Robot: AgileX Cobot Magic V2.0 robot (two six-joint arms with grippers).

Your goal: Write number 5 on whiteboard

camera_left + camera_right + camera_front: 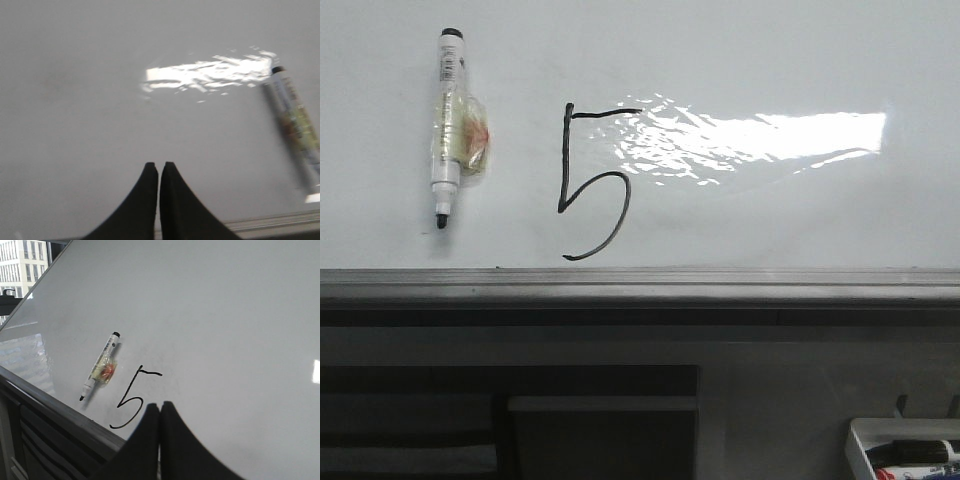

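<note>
A black hand-drawn number 5 (592, 183) stands on the glossy whiteboard (800, 60), just left of a bright glare patch. It also shows in the right wrist view (132, 402). A white marker (447, 125) with clear tape round its middle lies on the board left of the 5, tip uncapped and pointing toward the grey rail (640, 283). It also shows in the left wrist view (295, 125) and the right wrist view (100, 371). My left gripper (159, 165) is shut and empty over bare board. My right gripper (160, 405) is shut and empty, near the 5.
A small white tray (905, 450) with markers sits below the board at the lower right. Dark shelving (510, 420) lies under the rail. A window with buildings (22, 265) shows past the board's far corner.
</note>
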